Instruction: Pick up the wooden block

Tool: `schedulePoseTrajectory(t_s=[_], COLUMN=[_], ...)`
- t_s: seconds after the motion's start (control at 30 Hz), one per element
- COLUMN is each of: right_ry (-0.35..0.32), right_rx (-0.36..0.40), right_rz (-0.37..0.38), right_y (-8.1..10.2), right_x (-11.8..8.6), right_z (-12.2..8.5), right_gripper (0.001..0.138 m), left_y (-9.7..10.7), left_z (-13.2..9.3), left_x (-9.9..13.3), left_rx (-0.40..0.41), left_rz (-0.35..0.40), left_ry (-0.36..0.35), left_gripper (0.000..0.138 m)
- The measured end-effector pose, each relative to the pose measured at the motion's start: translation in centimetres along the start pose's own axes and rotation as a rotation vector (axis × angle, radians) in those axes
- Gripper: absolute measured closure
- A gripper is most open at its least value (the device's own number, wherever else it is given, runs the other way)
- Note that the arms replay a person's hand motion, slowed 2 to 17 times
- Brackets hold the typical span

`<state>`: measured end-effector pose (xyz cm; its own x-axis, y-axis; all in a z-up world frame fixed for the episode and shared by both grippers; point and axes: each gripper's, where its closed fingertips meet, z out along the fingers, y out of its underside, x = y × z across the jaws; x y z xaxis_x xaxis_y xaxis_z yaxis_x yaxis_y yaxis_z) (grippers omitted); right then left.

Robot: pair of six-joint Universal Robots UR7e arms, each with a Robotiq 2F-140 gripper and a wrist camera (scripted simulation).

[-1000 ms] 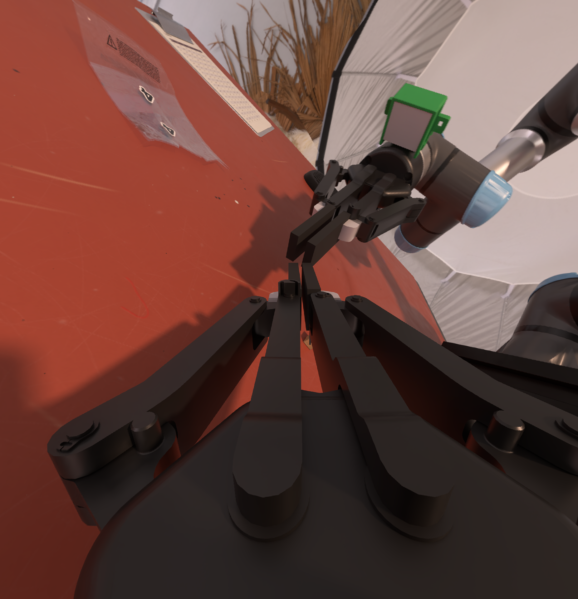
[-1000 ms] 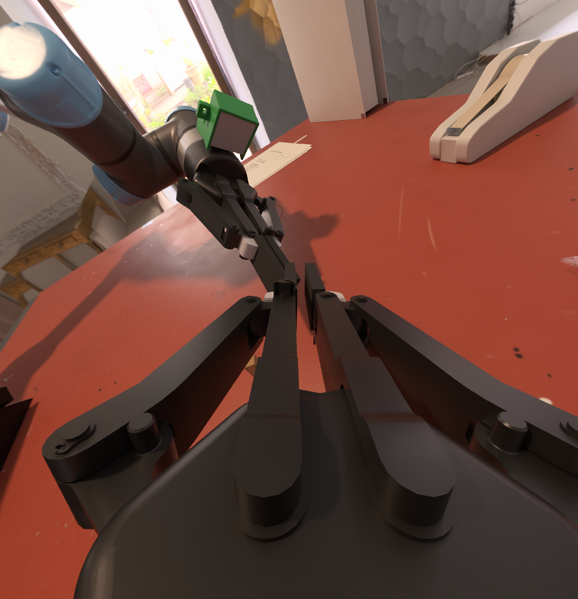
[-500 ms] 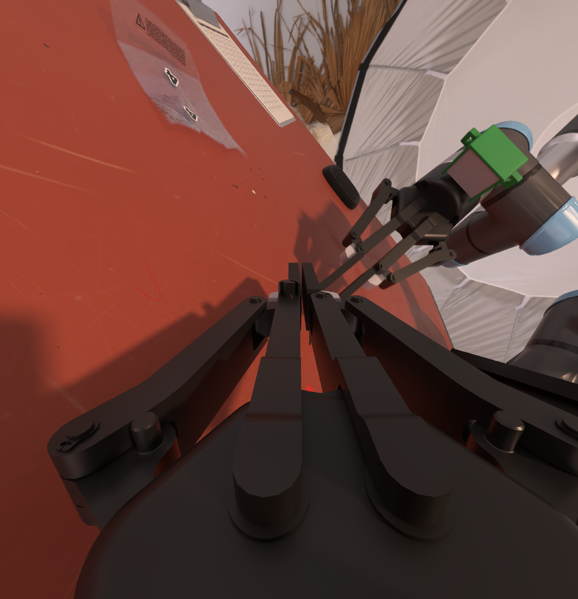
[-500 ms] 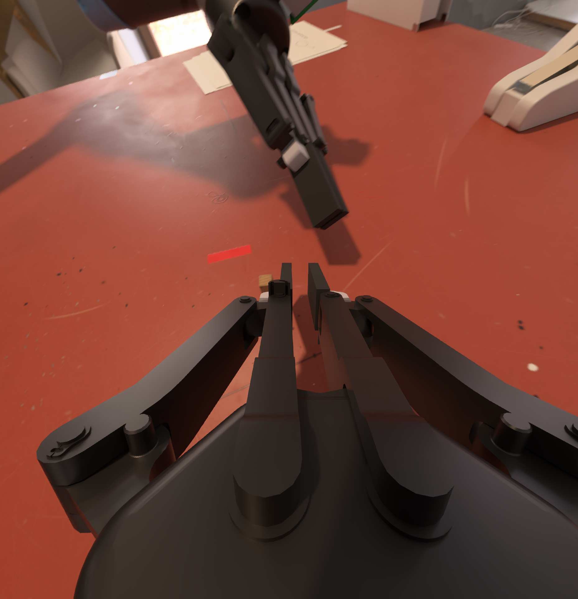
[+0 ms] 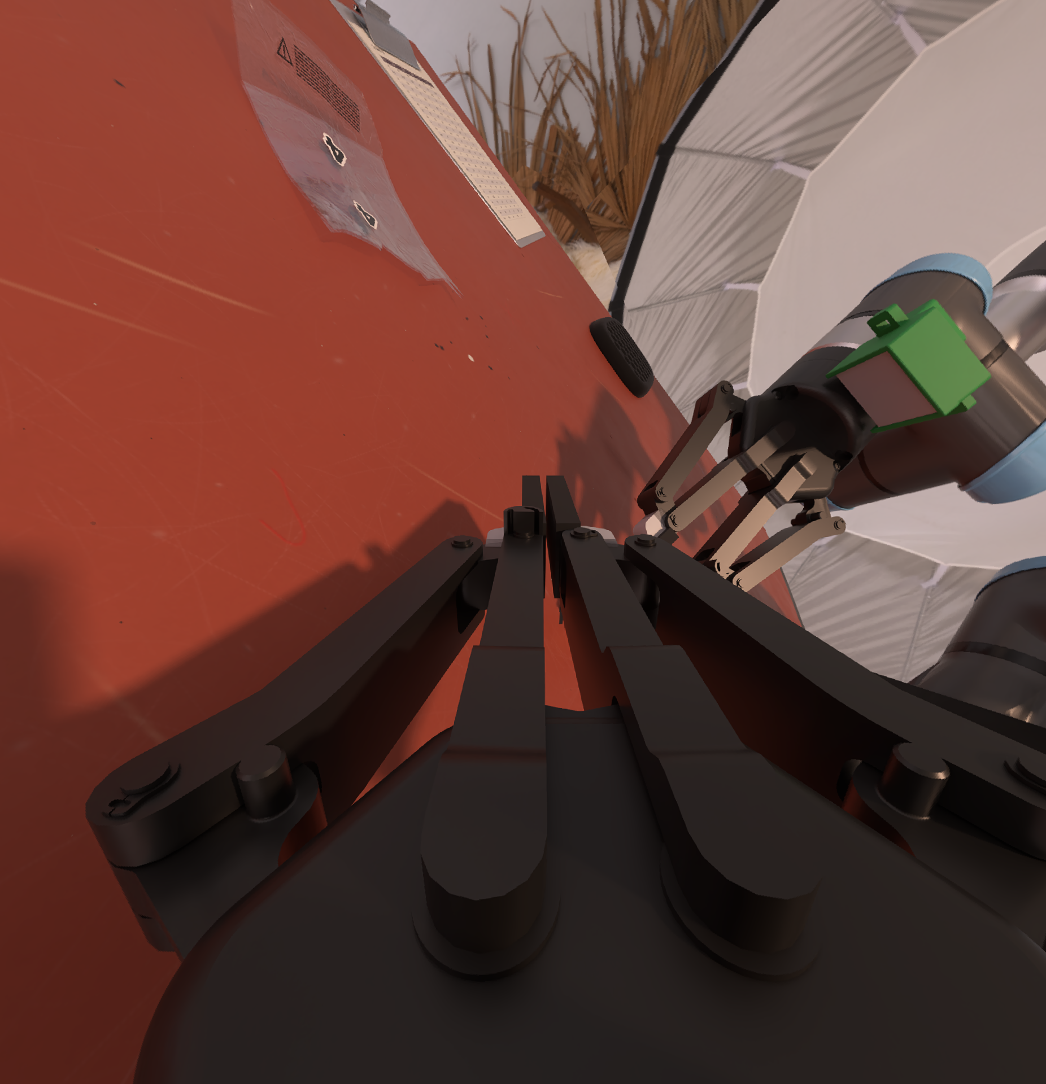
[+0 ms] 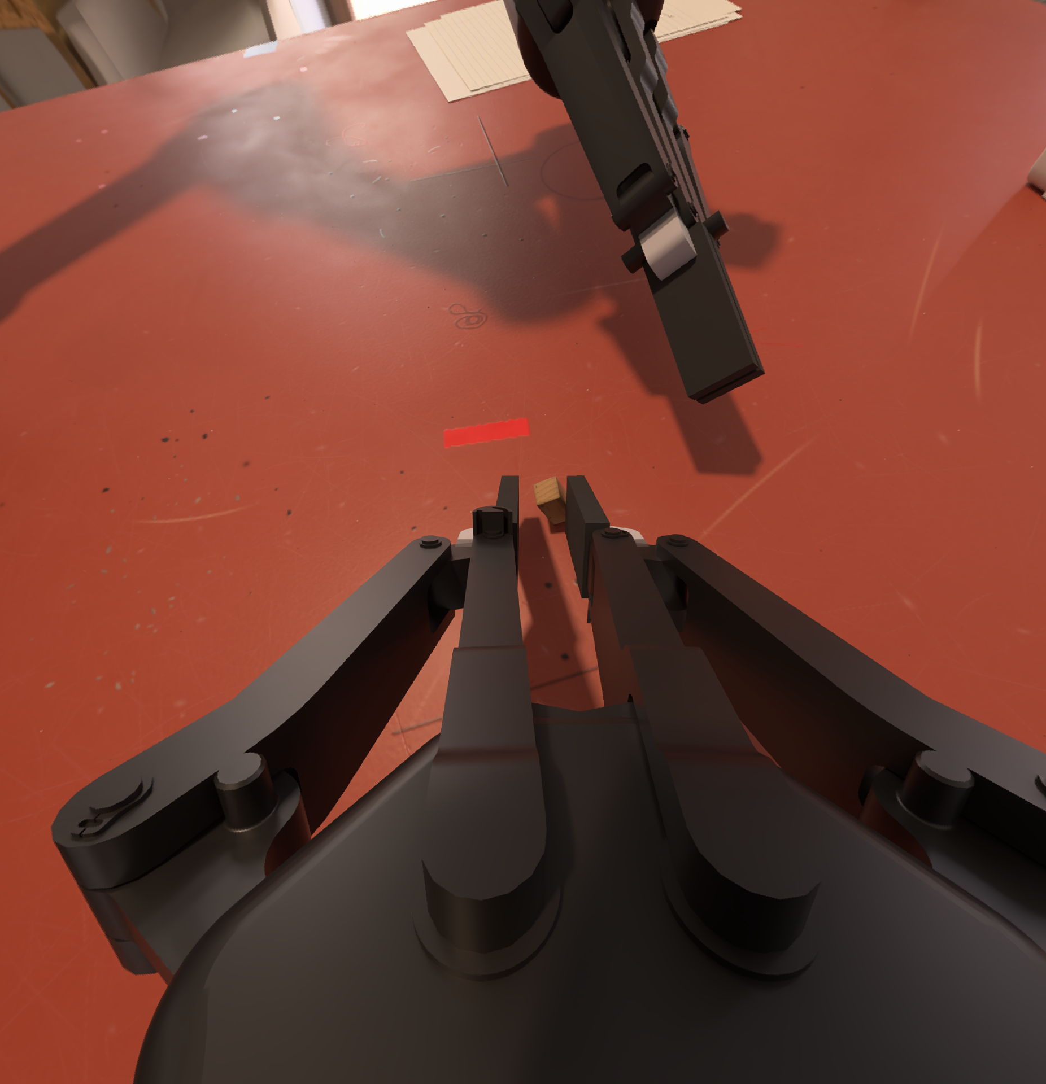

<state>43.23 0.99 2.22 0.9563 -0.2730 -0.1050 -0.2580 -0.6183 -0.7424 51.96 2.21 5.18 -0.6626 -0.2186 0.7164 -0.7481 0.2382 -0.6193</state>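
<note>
Wooden block (image 6: 549, 498) now sits between the slightly wider-parted right gripper (image 6: 541, 498) fingers, ungrasped.

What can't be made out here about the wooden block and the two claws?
- Wooden block, right wrist view: its right side is hidden behind the right claw's finger; contact cannot be told.
- Left wrist view: the block does not show at all; the left claw and its body fill the lower frame.
- Left claw in the right wrist view: its upper part is cut off by the top edge.
</note>
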Motion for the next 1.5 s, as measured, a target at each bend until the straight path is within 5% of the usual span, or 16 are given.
schedulePoseTrajectory(t_s=[0.57, 1.13, 1.5], right_ry=[0.047, 0.102, 0.083], right_rx=[0.003, 0.028, 0.025], right_rz=[0.023, -0.04, -0.025], right_y=[0.2, -0.6, -0.46], right_x=[0.72, 0.61, 0.69], right_z=[0.15, 0.7, 1.04], right_gripper=[0.117, 0.118, 0.121], left_y=[0.26, 0.11, 0.17], left_z=[0.06, 0.0, 0.04], left_x=[0.14, 0.1, 0.11], left_rx=[-0.013, -0.006, -0.01], left_rz=[0.01, -0.01, -0.01], left_ry=[0.01, 0.023, 0.025], left_gripper=[0.135, 0.135, 0.135])
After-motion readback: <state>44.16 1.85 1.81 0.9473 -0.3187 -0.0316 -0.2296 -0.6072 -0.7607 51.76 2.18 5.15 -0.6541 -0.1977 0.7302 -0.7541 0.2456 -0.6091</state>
